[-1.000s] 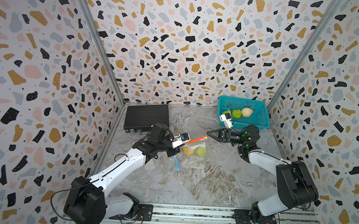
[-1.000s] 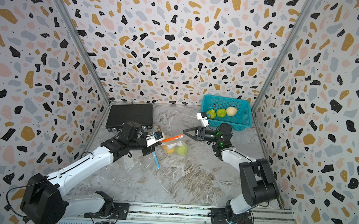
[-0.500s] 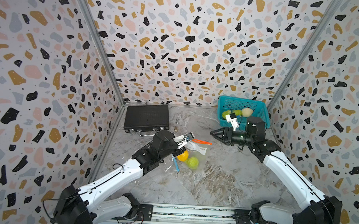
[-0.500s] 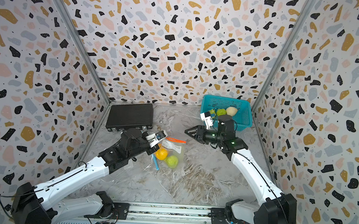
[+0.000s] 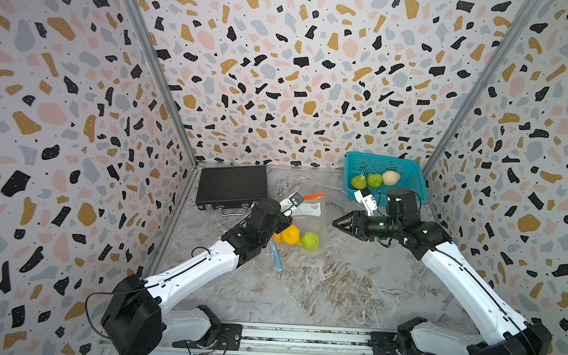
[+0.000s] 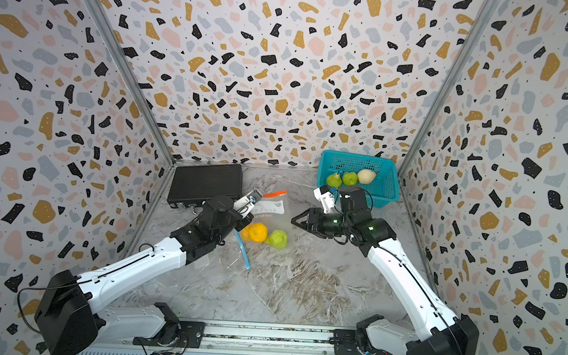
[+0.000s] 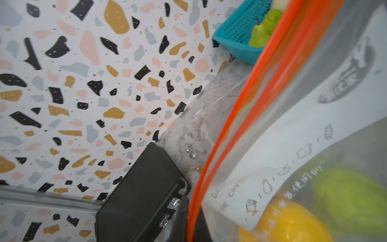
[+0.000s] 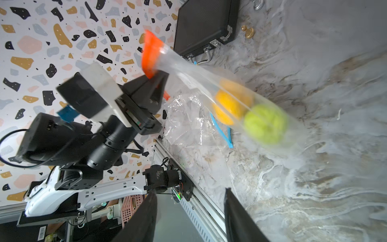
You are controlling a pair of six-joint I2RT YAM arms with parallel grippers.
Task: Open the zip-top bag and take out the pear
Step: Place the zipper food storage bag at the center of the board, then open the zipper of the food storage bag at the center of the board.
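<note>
Nearest us, on the marble table [image 5: 336, 289], a second clear bag [image 8: 184, 121] with a blue strip [image 5: 277, 259] lies crumpled at about 7 o'clock from the fruit. Just past it, the zip-top bag [image 5: 310, 213] hangs slanted from its orange zip edge [image 5: 313, 196], and our left gripper [image 8: 155, 82] is clamped on that edge. The green pear [image 5: 309, 240] sits in the bag's low end, with a yellow fruit [image 5: 289, 234] touching it at 9 o'clock. At 3 o'clock from the bag our right gripper [image 5: 338, 223] points toward it, jaws apart, nothing between them, clear of the plastic. Farther back, a black case [image 5: 231, 183] lies at 11 o'clock, and at 1 o'clock a teal basket [image 5: 408, 174] holds three pieces of fruit [image 5: 374, 180].
</note>
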